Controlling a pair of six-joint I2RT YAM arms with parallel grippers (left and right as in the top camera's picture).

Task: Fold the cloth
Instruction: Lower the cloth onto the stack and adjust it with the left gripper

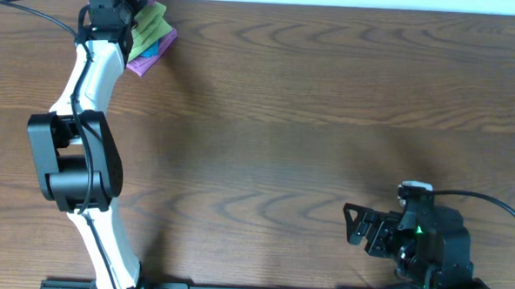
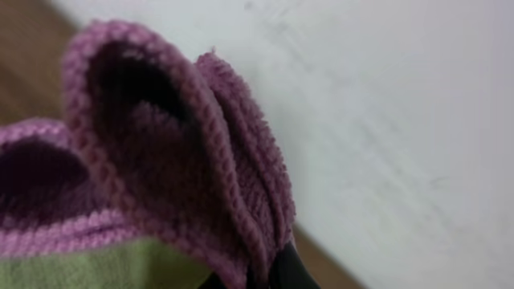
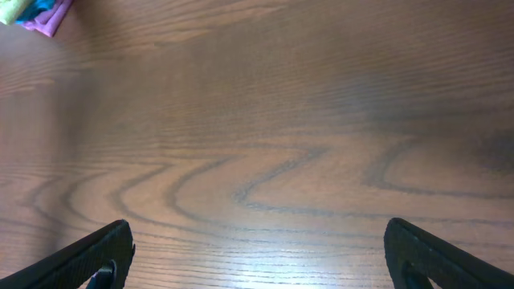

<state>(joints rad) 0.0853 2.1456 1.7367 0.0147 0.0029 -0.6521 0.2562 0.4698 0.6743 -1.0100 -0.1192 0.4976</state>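
The cloths are small separate pieces in purple, green and blue, bunched at the table's far left edge. My left gripper (image 1: 124, 8) is stretched out to them and shut on a purple edge. In the left wrist view the purple folds (image 2: 169, 152) fill the frame close up, pinched between the dark fingertips (image 2: 269, 273), with a green band (image 2: 96, 265) below. My right gripper (image 1: 358, 229) rests open and empty at the near right. Its view shows the cloths far off at the top left (image 3: 36, 12) and both fingers spread wide (image 3: 257, 257).
The wooden table (image 1: 311, 121) stretches between the two arms. A white wall or surface (image 2: 401, 104) lies just beyond the table's far edge behind the cloths. A black cable (image 1: 498, 207) runs off from the right arm.
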